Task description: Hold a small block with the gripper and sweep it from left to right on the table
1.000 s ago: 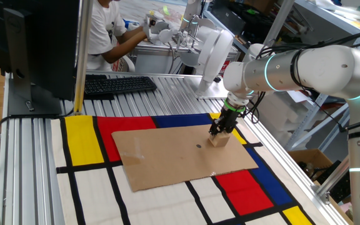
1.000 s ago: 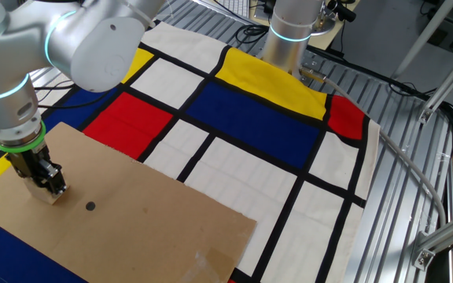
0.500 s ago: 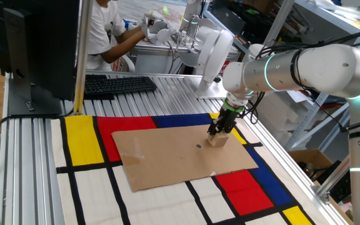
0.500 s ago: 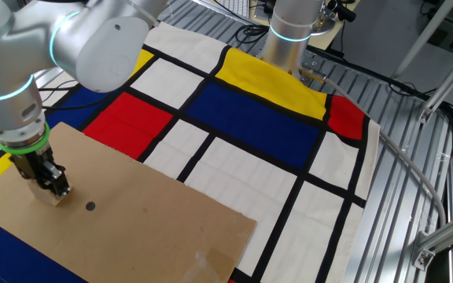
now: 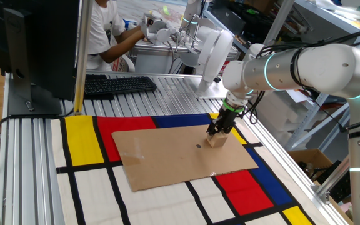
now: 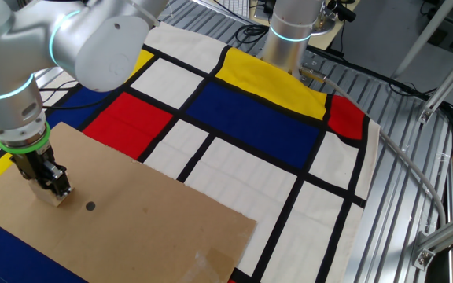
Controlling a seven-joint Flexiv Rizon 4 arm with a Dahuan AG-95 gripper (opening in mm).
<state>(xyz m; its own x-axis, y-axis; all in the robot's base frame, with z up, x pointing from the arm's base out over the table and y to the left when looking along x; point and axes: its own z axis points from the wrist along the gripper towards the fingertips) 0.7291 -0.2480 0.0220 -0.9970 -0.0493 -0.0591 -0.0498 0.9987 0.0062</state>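
Note:
The small block (image 5: 217,140) is a light tan wooden cube resting on the brown cardboard sheet (image 5: 174,156) near its right end. It also shows in the other fixed view (image 6: 50,196) at the left edge. My gripper (image 5: 217,132), black with a green ring, points down and is shut on the block's top; in the other fixed view the gripper (image 6: 52,185) clamps the block against the cardboard. A small dark dot (image 6: 90,207) lies on the cardboard just beside the block.
The cardboard lies on the coloured mat (image 5: 86,144) over the slatted table (image 5: 30,162). A keyboard (image 5: 117,84) and a monitor (image 5: 36,44) stand at the back left. A person (image 5: 108,31) works behind the table. A second arm's base (image 6: 289,35) stands at the mat's far edge.
The gripper with the block has shifted very slightly along the cardboard; otherwise nothing has visibly changed.

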